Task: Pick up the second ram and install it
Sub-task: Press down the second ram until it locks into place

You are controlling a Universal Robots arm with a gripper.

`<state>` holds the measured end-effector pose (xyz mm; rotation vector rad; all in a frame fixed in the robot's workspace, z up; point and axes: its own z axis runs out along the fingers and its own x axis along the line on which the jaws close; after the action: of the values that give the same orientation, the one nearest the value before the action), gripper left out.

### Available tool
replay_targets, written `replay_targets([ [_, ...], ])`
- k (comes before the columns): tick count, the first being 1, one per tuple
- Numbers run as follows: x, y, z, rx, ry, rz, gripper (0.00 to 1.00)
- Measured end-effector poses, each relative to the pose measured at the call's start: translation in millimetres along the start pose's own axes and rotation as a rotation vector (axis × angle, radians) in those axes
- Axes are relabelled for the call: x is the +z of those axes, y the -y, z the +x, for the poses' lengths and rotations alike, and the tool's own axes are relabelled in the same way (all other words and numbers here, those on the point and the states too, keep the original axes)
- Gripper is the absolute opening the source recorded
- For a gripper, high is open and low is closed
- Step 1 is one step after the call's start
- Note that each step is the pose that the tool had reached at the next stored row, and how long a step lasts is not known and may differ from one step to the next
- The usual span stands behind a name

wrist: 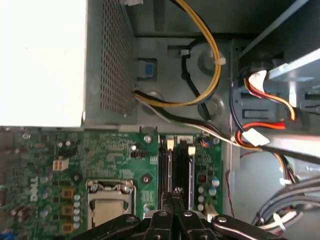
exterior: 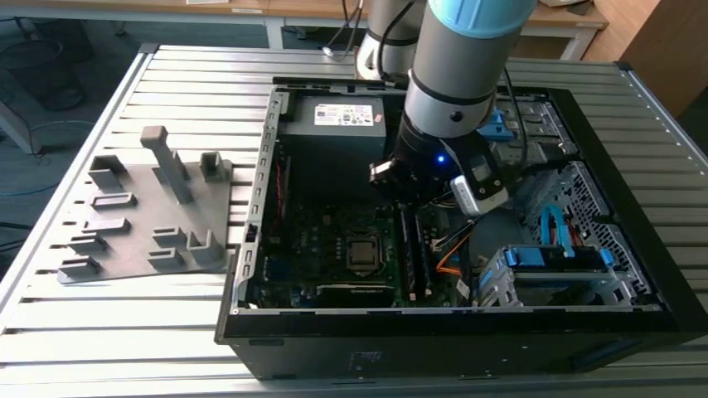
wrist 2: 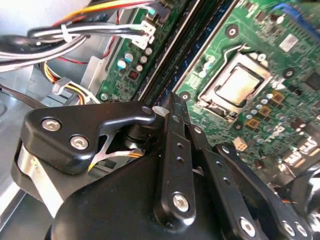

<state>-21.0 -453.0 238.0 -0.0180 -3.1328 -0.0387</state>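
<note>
Gripper [wrist 2: 172,107] fingers pressed together over motherboard [wrist 2: 260,45] memory slots — held stick, if any, hidden.

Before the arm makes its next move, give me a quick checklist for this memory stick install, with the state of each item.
1. Gripper over the memory slots on the board: ok.
2. Jaws closed together: ok.
3. Memory stick under the gripper fully seated: cannot tell.
4. Slot end clips latched: cannot tell.
5. Yellow cables away from the slots: ok.
</note>
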Motion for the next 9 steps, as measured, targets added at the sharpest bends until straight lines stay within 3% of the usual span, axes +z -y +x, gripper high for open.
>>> replay_targets([
  [9,15.9,-12.6,0.4,-0.010,0.0012,-0.0025,0.10],
])
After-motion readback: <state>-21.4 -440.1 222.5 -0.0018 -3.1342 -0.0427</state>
